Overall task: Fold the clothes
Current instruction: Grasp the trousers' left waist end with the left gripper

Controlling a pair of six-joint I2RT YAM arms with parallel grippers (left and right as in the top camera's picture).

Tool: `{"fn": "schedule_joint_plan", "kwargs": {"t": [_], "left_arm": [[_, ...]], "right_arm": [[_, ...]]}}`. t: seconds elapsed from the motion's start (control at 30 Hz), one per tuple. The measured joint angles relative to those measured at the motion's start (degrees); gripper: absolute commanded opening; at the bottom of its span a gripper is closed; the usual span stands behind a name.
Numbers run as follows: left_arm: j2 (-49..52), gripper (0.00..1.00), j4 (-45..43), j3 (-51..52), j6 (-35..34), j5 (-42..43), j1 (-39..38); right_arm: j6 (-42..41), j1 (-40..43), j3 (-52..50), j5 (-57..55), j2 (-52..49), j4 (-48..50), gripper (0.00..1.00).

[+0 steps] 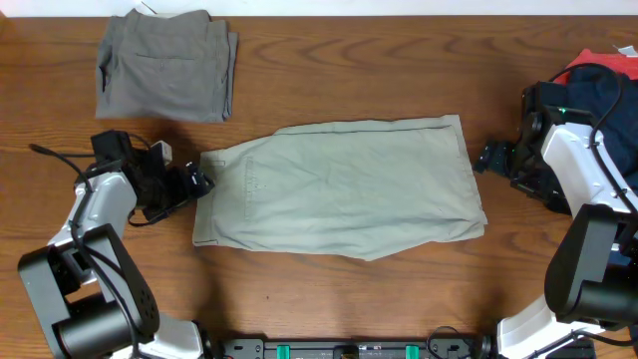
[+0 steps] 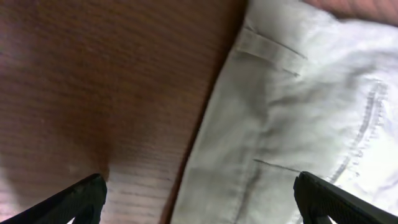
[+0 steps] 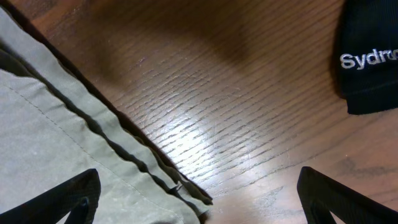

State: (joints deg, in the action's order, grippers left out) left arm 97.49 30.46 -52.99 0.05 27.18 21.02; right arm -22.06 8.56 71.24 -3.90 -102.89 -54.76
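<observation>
Pale green shorts (image 1: 344, 186) lie folded lengthwise in the middle of the wooden table, waistband to the left. My left gripper (image 1: 202, 182) is open at the waistband edge; the left wrist view shows the waistband with a belt loop (image 2: 292, 124) between the wide-apart fingers (image 2: 199, 202). My right gripper (image 1: 485, 158) is open just right of the leg hems; the right wrist view shows the layered hem edges (image 3: 74, 143) under its left finger and bare wood under the rest (image 3: 199, 199). Neither gripper holds cloth.
A folded grey garment (image 1: 167, 66) lies at the back left. A pile of dark blue and red clothes (image 1: 604, 80) sits at the right edge; its dark fabric with white lettering shows in the right wrist view (image 3: 368, 59).
</observation>
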Motion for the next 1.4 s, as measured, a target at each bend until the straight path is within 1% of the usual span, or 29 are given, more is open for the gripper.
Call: {"fn": "schedule_joint_plan", "kwargs": {"t": [0.13, 0.3, 0.37, 0.4, 0.53, 0.7, 0.97, 1.0, 1.07, 1.1, 1.13, 1.3, 1.37, 1.4], "left_arm": [[2.2, 0.98, -0.5, -1.2, 0.3, 0.5, 0.0], [3.9, 1.00, -0.9, -2.6, 1.3, 4.2, 0.2], [4.3, 0.94, -0.9, -2.8, 1.5, 6.2, 0.3], [4.5, 0.93, -0.5, -2.8, 1.6, 7.0, 0.3], [5.2, 0.93, 2.6, -3.0, 1.9, 10.0, -0.1], [5.3, 0.91, 5.6, -2.9, 1.9, 11.4, -1.2], [5.4, 0.91, 6.2, -2.9, 1.9, 11.7, -1.8], [5.4, 0.88, 6.2, -2.9, 1.9, 11.7, -1.8], [5.5, 0.71, 6.3, -2.8, 1.6, 11.8, -1.8], [5.7, 0.67, 6.2, -2.6, 1.5, 11.5, -1.9], [6.0, 0.66, 6.1, -2.4, 1.6, 11.5, -1.9], [6.3, 0.67, 5.5, -2.2, 1.9, 11.3, -2.0], [6.2, 0.79, 4.8, -2.2, 1.9, 10.6, -2.0], [5.9, 0.80, 4.2, -2.3, 1.3, 10.5, -2.0]], "right_arm": [[0.0, 0.0, 0.0, 0.0, 0.0, 0.0, 0.99], [0.0, 0.0, 0.0, 0.0, 0.0, 0.0, 0.99], [0.0, 0.0, 0.0, 0.0, 0.0, 0.0, 0.99], [0.0, 0.0, 0.0, 0.0, 0.0, 0.0, 0.99], [0.0, 0.0, 0.0, 0.0, 0.0, 0.0, 0.99], [0.0, 0.0, 0.0, 0.0, 0.0, 0.0, 0.99], [0.0, 0.0, 0.0, 0.0, 0.0, 0.0, 0.99], [0.0, 0.0, 0.0, 0.0, 0.0, 0.0, 0.99], [0.0, 0.0, 0.0, 0.0, 0.0, 0.0, 0.99], [0.0, 0.0, 0.0, 0.0, 0.0, 0.0, 0.99], [0.0, 0.0, 0.0, 0.0, 0.0, 0.0, 0.99], [0.0, 0.0, 0.0, 0.0, 0.0, 0.0, 0.99], [0.0, 0.0, 0.0, 0.0, 0.0, 0.0, 0.99], [0.0, 0.0, 0.0, 0.0, 0.0, 0.0, 0.99]]}}
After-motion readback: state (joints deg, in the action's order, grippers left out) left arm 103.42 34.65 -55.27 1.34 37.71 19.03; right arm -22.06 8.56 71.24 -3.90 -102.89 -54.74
